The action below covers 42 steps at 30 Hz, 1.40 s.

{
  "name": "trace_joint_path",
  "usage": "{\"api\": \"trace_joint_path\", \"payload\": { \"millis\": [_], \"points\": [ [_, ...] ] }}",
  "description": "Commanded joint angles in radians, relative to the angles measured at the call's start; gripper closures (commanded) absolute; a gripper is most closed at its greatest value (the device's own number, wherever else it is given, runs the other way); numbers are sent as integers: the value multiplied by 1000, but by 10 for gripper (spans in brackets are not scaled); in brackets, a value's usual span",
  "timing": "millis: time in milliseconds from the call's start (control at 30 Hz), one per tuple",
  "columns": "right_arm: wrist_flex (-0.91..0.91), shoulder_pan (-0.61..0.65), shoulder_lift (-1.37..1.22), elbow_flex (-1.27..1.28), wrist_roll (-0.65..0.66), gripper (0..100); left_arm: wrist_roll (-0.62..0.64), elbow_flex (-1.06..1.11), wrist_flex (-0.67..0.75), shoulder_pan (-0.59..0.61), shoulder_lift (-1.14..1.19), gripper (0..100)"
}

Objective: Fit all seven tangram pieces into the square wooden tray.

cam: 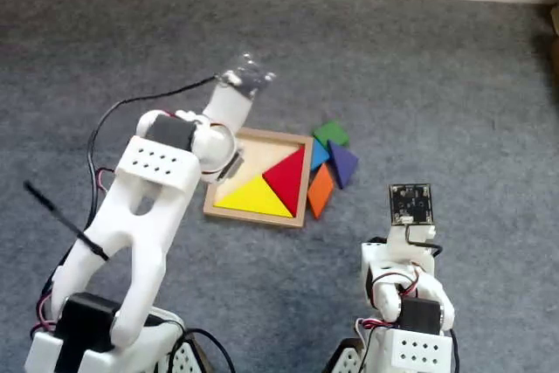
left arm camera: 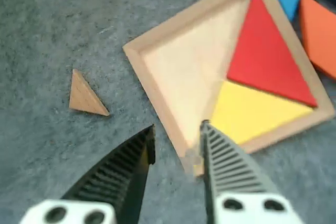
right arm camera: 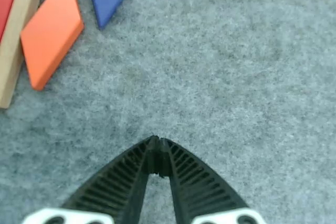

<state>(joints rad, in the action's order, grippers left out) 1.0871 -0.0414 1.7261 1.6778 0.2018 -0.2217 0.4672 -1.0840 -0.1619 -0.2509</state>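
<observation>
Tray: the tray (cam: 226, 207) sits mid-scene on the grey carpet (cam: 437, 67). Its right and near part is filled, its far-left part is bare wood.
Placed: a red triangle (cam: 288, 176) and a yellow triangle (cam: 253, 197) lie flat inside, edge to edge.
Loose, right side: a green piece (cam: 330, 134), a blue piece (cam: 319, 155), a dark blue triangle (cam: 342, 163) and an orange piece (cam: 320, 189) are bunched just right of the tray. The orange one is hard against its rim.
Loose, other side: a small tan triangle (left arm camera: 85, 97) lies flat on the carpet, near the tray's empty corner but apart from it.
Left gripper: the left gripper (left arm camera: 177, 137) is partly open with nothing between the jaws. It hangs above a corner of the tray rim, with the tan triangle off to one side.
Right gripper: the right gripper (right arm camera: 157, 148) has its jaws pressed together on nothing, above bare carpet. It sits nearer than the orange piece and the dark blue triangle.
Progress: I'd say two of seven are in, so five are left.
Risk, tan triangle: it is thin and flat on the pile, so a jaw landing off-centre would likely push it along rather than lift it.
Risk, tray: one left jaw hangs over the rim. A careless drop could catch it, shove the tray and jolt the two seated triangles, or drive it into the cluster on the right.
</observation>
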Motion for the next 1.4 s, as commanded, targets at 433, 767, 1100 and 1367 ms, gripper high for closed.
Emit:
{"api": "trace_joint_path", "payload": {
  "millis": [433,767,1100,1367],
  "points": [
    [1,-15,12,81,11,982,157,-295,68,110,584,835],
    [1,-15,12,81,11,982,209,-346,-78,114,630,957],
    [1,-15,12,81,11,982,344,-349,-120,145,627,955],
    [1,-15,12,81,11,982,411,-285,-135,143,538,954]
  ]
}}
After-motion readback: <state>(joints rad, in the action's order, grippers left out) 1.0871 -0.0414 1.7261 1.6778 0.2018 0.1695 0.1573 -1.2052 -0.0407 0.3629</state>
